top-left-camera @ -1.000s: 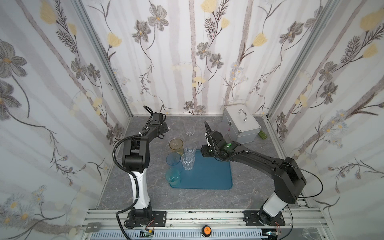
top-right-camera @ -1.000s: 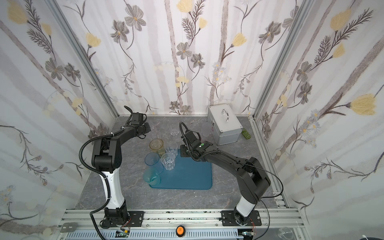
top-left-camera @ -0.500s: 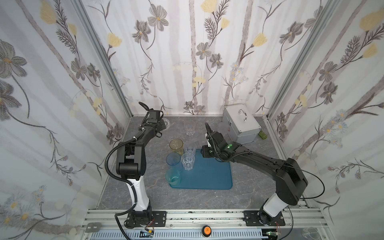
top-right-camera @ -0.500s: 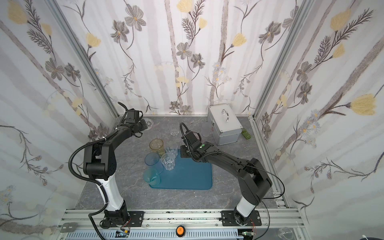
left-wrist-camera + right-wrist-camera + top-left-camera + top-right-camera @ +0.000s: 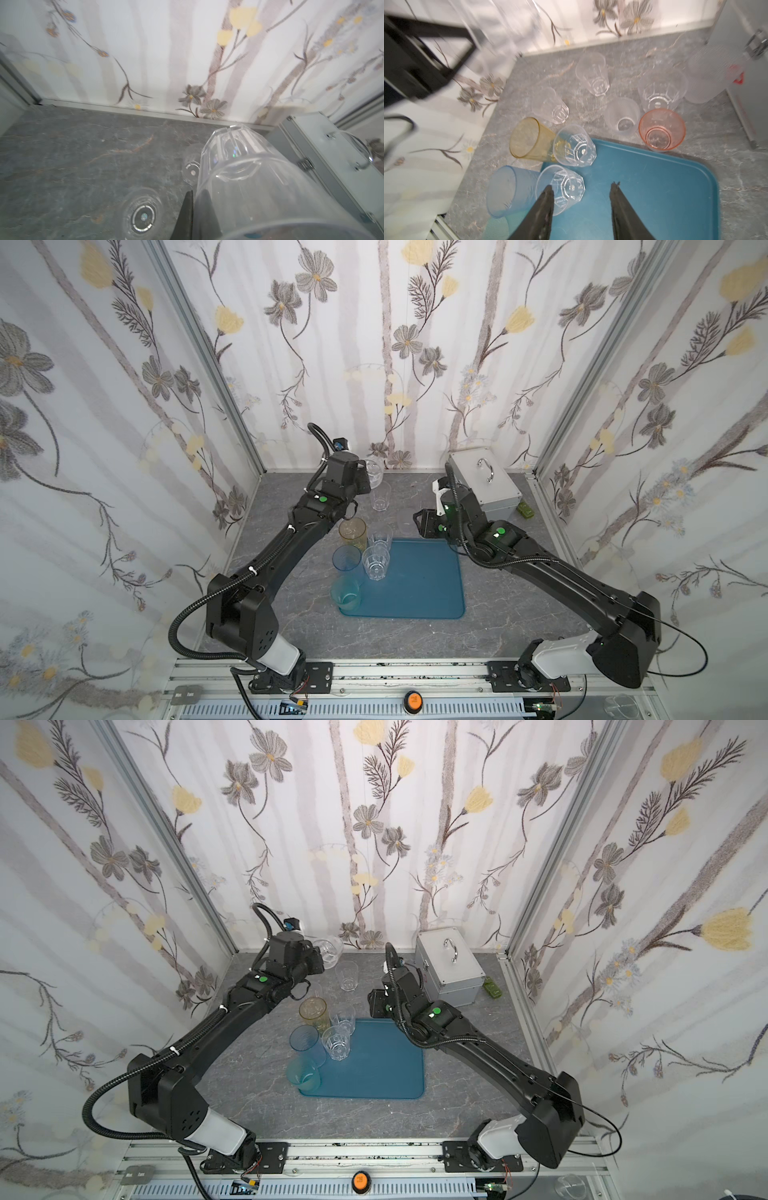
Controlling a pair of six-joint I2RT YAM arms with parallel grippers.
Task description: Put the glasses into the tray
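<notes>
Your left tool [image 5: 196, 209] is now pinched shut on the rim of a clear glass [image 5: 249, 176], freshly lifted off the bench [image 5: 316, 626] at upper centre. A handover to your right tool comes next. Your right tool [image 5: 582, 186] hangs half open, empty.

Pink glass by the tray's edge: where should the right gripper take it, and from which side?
Best pinch the rim of the pink glass on its tray-facing side, one finger inside, one outside, coming down over the tray. It stands upright, mouth open; a frosted glass and a clear glass crowd its other sides, so spanning it looks tight.
</notes>
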